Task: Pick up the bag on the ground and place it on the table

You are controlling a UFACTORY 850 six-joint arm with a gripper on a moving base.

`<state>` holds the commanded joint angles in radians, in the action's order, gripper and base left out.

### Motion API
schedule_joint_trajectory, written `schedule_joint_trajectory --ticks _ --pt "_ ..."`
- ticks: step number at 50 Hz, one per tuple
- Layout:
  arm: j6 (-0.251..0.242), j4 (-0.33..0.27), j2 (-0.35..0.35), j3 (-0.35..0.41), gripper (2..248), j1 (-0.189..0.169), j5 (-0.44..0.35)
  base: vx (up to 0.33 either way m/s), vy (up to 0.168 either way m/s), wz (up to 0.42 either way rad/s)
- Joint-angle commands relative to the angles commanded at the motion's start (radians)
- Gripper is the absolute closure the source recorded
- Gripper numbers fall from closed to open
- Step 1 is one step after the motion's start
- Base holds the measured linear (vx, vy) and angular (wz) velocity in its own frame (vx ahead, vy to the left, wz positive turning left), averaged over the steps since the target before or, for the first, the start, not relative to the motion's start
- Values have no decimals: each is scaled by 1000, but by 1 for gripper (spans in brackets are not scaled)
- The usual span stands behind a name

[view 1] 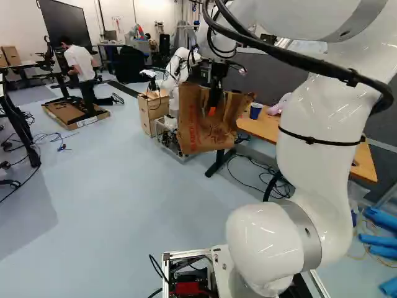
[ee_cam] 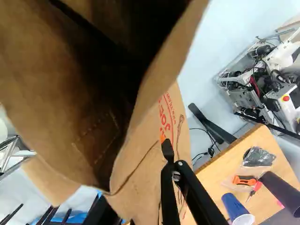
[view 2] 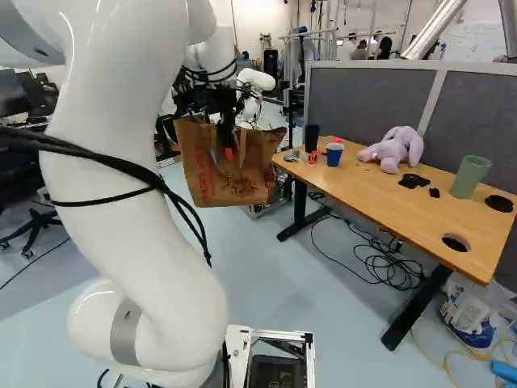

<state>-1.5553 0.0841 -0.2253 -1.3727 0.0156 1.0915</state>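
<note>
One long bench [view 2: 367,187] lay at three to four o'clock from the brown paper bag [view 2: 199,174] in the right base view, so my swing had to go that way. The bag hung off the floor [view 2: 275,267] beside the far end, my claw [view 2: 230,152] closed on its paper; the blue cup [view 2: 333,156] crowded that landing.

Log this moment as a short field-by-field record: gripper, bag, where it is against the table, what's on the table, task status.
gripper: closed on the bag's paper wall
bag: brown paper, printed, mouth open toward the wrist camera
bag support: hanging from the gripper, off the floor
bag vs table: left of the table in the right base view
on table: blue cup, purple plush toy, green cup, among others
task status: bag lifted, not yet placed
</note>
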Motion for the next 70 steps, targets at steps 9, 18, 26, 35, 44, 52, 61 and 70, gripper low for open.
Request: schedule_joint_trajectory --ticks 9,18,26,35,44,52,61,70 --pt "0 0 -1 -32 232 0 43 0 0 0" --pt "0 0 -3 -65 232 -1 85 0 0 0" --pt "0 0 -5 -95 232 -1 109 0 0 0" --pt "0 0 -5 -127 232 -1 114 0 0 0" --pt "0 0 -7 -159 232 -2 114 0 0 0" --pt "0 0 -9 -188 232 -2 114 0 0 0" --pt "0 0 -12 -216 232 -2 114 0 0 0" --pt "0 0 -13 -221 232 -2 114 0 0 0"
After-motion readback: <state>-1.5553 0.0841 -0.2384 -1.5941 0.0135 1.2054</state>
